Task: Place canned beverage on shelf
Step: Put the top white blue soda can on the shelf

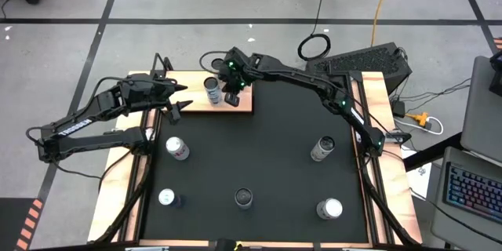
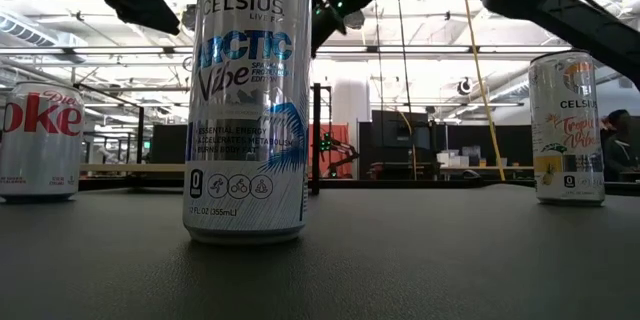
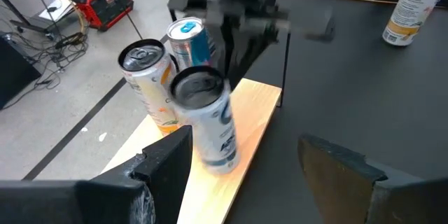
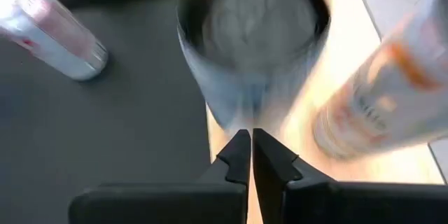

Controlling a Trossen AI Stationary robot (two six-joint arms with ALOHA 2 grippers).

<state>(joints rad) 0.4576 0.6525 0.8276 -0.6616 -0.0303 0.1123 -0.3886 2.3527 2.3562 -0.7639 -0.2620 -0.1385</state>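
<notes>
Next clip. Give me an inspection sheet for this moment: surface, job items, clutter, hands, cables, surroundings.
Surface: black mat, wooden strips along its edges.
Job items: shelf at the far-left corner; three cans stand on it in the left wrist view, the nearest a silver can.
Clutter: five more cans on the mat, including a Celsius Arctic Vibe can and a Diet Coke can.
Hands: right hand shut, empty, over the shelf; left hand partly open, empty, beside the shelf.
Cables: orange cord on the floor.
Surroundings: keyboard at right.

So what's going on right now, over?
Right pincer shut, empty, above shelf. Left pincer part open beside it, empty. Cans already on shelf.
</notes>
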